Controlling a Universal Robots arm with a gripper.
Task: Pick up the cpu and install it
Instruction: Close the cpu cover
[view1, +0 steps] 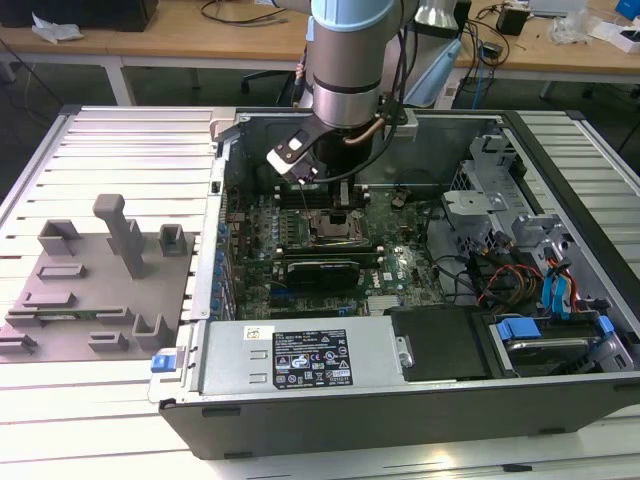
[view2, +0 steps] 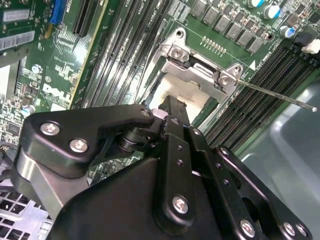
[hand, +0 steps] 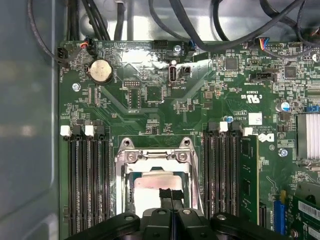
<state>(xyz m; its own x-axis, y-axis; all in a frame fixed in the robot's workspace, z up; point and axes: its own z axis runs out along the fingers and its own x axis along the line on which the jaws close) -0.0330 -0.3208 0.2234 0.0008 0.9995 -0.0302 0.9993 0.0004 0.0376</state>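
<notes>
With the gripper (hand: 170, 194) pinched closed over the cpu (hand: 147, 187) in the socket (hand: 123, 159) — could skew it, bend pins, through any sideways nudge

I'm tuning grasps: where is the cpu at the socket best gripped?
Probably by two opposite edges of the cpu, coming straight down: it sits flat, and the socket frame rings it, blocking any sideways approach.

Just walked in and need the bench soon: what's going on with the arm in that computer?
The robot arm reaches down into the open computer case. Its gripper is right at the motherboard's socket, where the cpu, a pale square chip, sits inside the metal frame. Whether it is gripped or released, I cannot tell.
</notes>
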